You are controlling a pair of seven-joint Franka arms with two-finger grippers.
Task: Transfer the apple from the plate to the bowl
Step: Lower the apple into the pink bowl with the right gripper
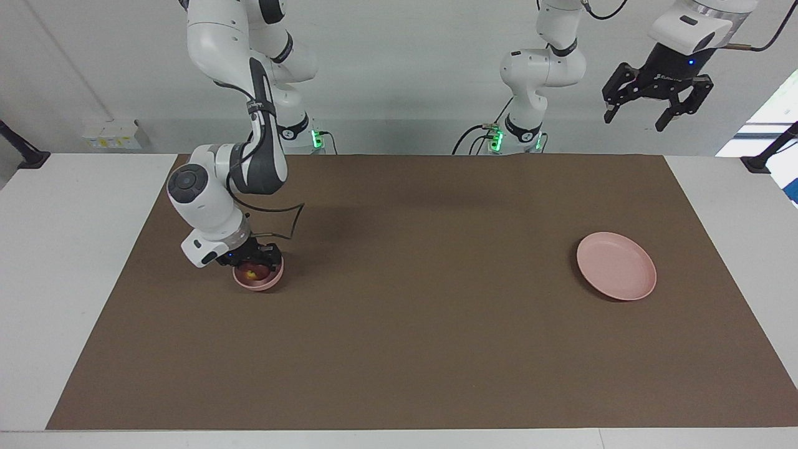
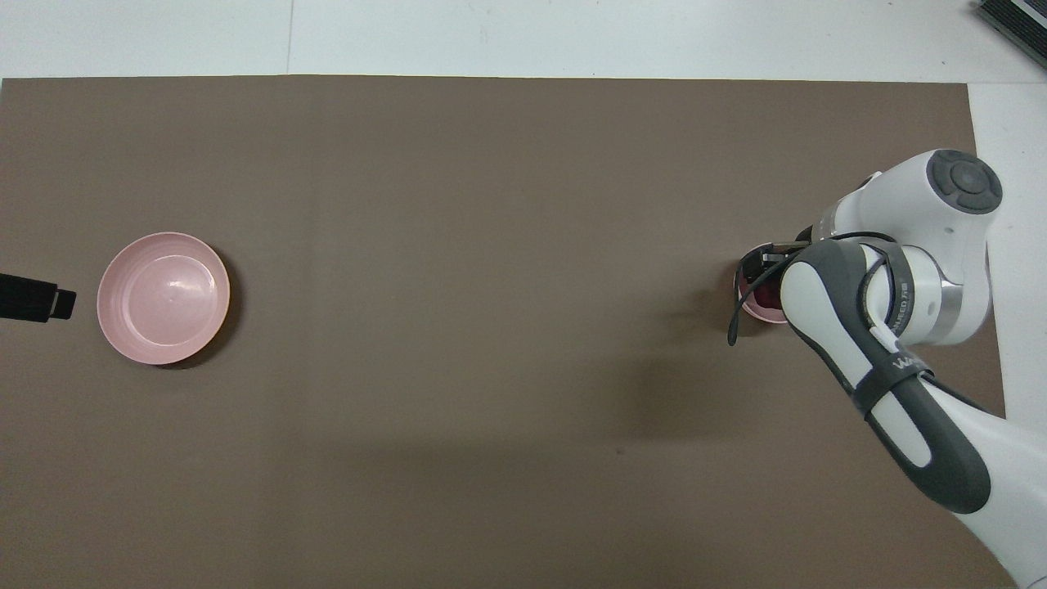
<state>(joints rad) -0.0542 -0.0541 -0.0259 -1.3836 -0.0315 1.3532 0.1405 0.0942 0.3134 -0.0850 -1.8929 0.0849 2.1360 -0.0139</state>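
Apple (image 1: 250,272) in bowl (image 1: 258,284) under right end effector (image 1: 252,261)

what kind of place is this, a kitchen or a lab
Most likely a robotics lab: a brown mat on a white table, bearing only a pink plate and a bowl.

This looks like a robot lab: two big white robot arms (image 1: 237,162) are bolted by a white counter (image 1: 75,262) with a plain brown mat (image 1: 411,299), green lights (image 1: 316,136) glow at their bases, and the wall at 12 o'clock is bare
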